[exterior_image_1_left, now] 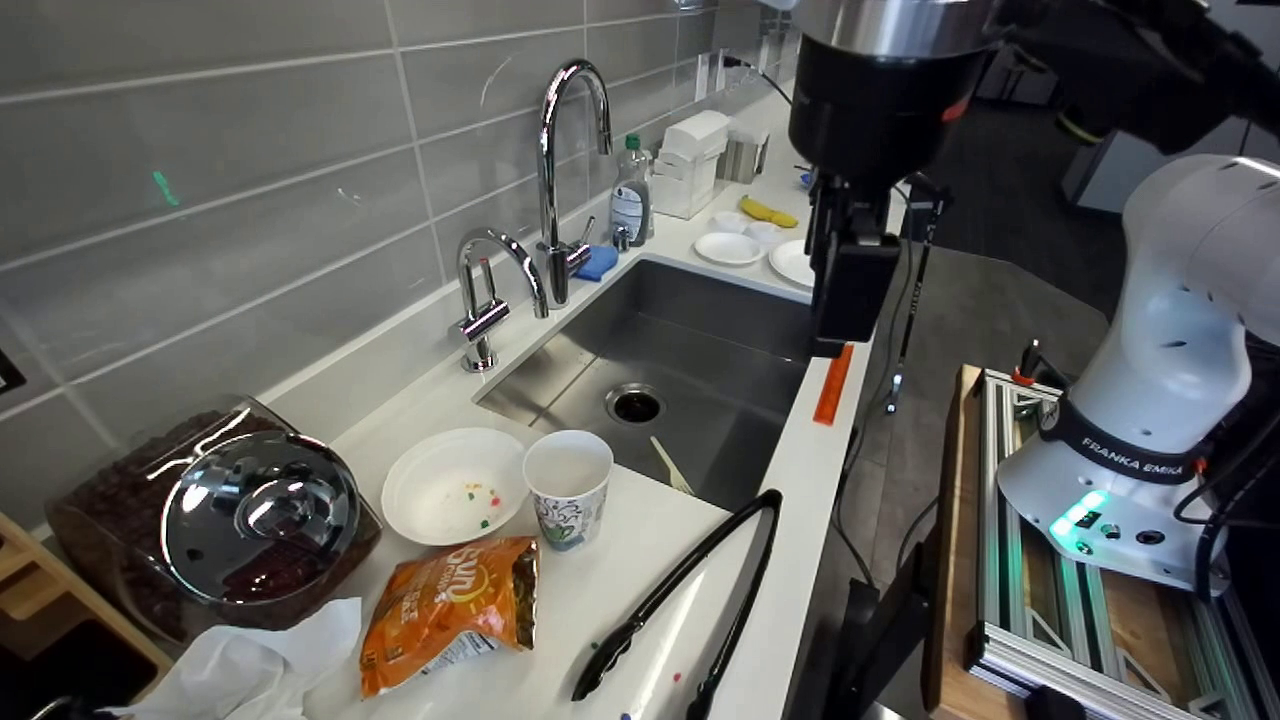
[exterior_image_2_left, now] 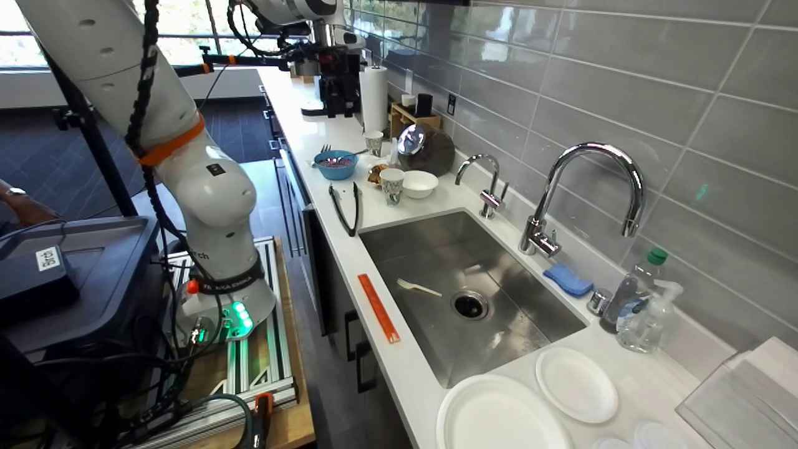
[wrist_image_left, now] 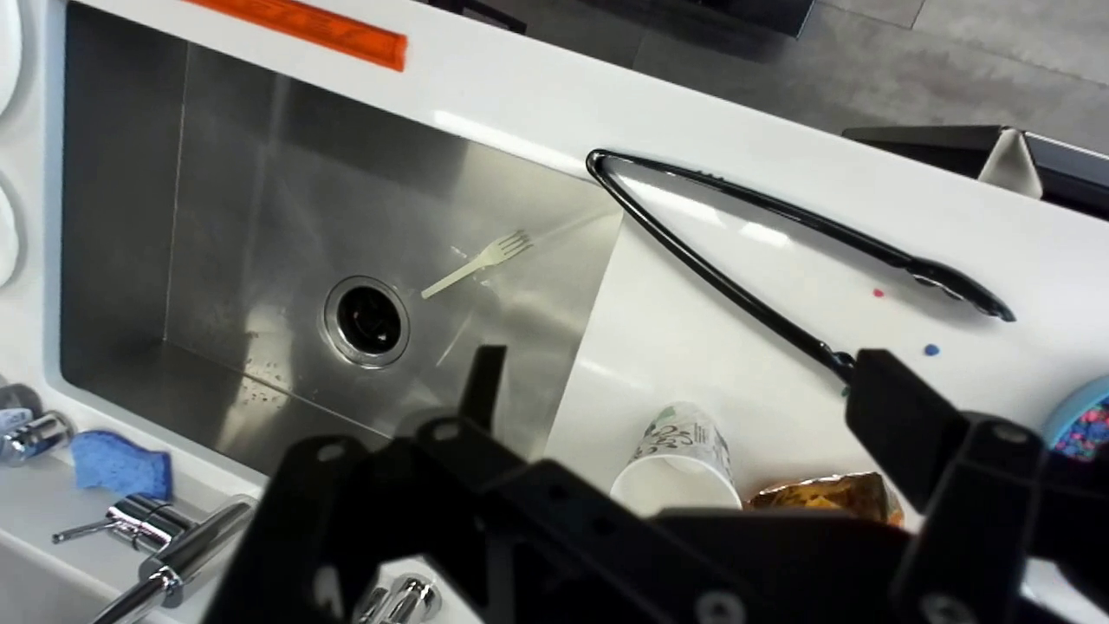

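The pincer (wrist_image_left: 680,373) stands wide open, its two fingers (wrist_image_left: 905,425) well apart and nothing held; in both exterior views it hangs in the air, well clear of the tabletop (exterior_image_1_left: 640,520). In the wrist view one finger shows against the sink (wrist_image_left: 277,173), the other against the tabletop past one end of it. On the tabletop at that end lie the tongs (wrist_image_left: 719,276), black and spread in a V, their joined end by the corner of the sink and their arms pointing away from it. The cup (wrist_image_left: 682,446) stands upright near the same end, with the orange bag (wrist_image_left: 832,492) just beyond it from the sink. Which of these is nearest the pincer I cannot tell. The white bowl (exterior_image_1_left: 425,495) also stands near that end of the sink; the blue bowl (exterior_image_2_left: 333,173) is farther off. Inside the sink the fork (wrist_image_left: 472,266) lies near the drain (wrist_image_left: 368,321). A strip (exterior_image_2_left: 378,308), red-orange, lies along the sink's front rim; behind the sink are the faucet (exterior_image_1_left: 548,170), the small tap (exterior_image_2_left: 489,202), the sponge (exterior_image_2_left: 567,279) and the soap bottle (exterior_image_1_left: 630,200). White plates (exterior_image_2_left: 499,411) lie past the sink's opposite end.
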Robot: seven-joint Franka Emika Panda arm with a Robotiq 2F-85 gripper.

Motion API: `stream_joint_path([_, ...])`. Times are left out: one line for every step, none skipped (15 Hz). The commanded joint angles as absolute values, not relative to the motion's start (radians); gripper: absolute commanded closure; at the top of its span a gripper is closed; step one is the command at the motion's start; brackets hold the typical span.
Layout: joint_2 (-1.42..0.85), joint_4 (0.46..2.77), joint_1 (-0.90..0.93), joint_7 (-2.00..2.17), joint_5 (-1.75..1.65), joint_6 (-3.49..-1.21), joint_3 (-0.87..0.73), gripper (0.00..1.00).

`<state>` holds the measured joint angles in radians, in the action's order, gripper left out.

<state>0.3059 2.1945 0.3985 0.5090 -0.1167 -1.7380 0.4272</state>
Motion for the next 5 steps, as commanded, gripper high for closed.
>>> stream_joint_path([0.315, 2.190, 0.375, 0.523, -0.112, -1.735, 0.455, 0.00])
stream_joint_path([0.321, 2.190, 0.374, 0.532, -0.112, -1.735, 0.459, 0.00])
stream_joint_path([0.325, 2.190, 0.373, 0.538, -0.112, -1.735, 0.462, 0.00])
stream_joint_path([0.327, 2.190, 0.372, 0.540, -0.112, -1.735, 0.463, 0.00])
stream_joint_path([0.327, 2.190, 0.371, 0.540, -0.112, -1.735, 0.462, 0.00])
